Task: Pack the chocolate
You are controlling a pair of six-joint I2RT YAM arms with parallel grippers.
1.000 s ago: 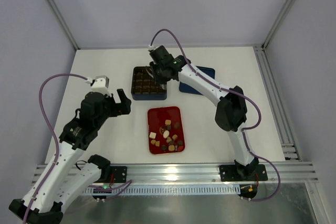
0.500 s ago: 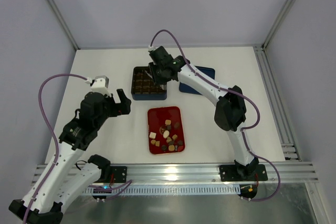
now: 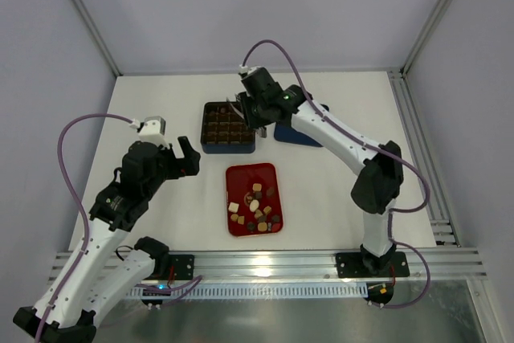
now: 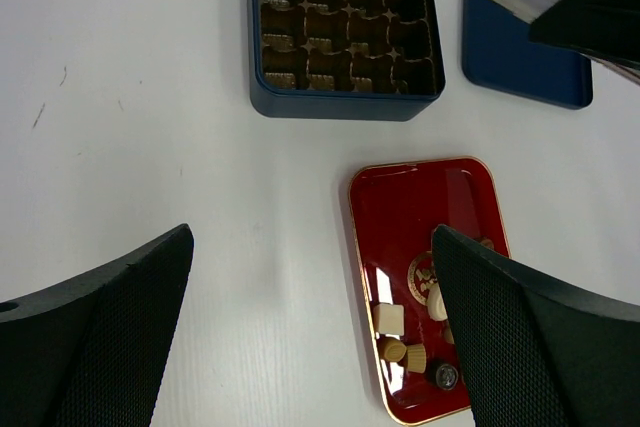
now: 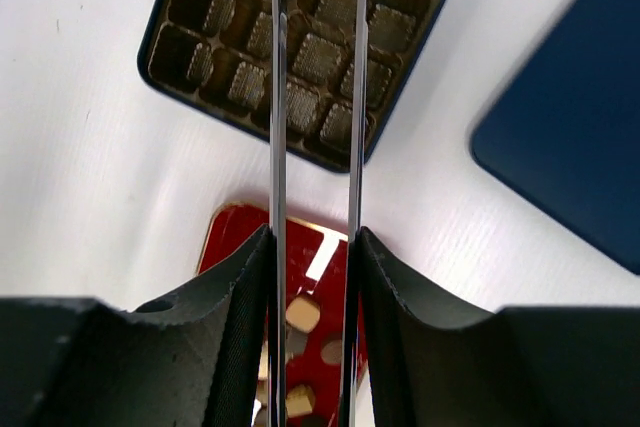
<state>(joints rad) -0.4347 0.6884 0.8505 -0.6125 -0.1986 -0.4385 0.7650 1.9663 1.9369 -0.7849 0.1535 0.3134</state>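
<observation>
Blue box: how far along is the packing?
Barely begun, it seems. The cells of the blue box that are visible look empty, but for a couple at the back that hold chocolates. In hand: the right gripper holds tweezers over the box; I can't tell if the tips carry a piece. The left gripper hangs open beside the red tray. Left: the chocolates on that tray.

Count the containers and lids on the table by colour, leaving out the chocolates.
Dark blue: 2, the box and the flat lid
Red: 1, the tray
Total: 3
</observation>
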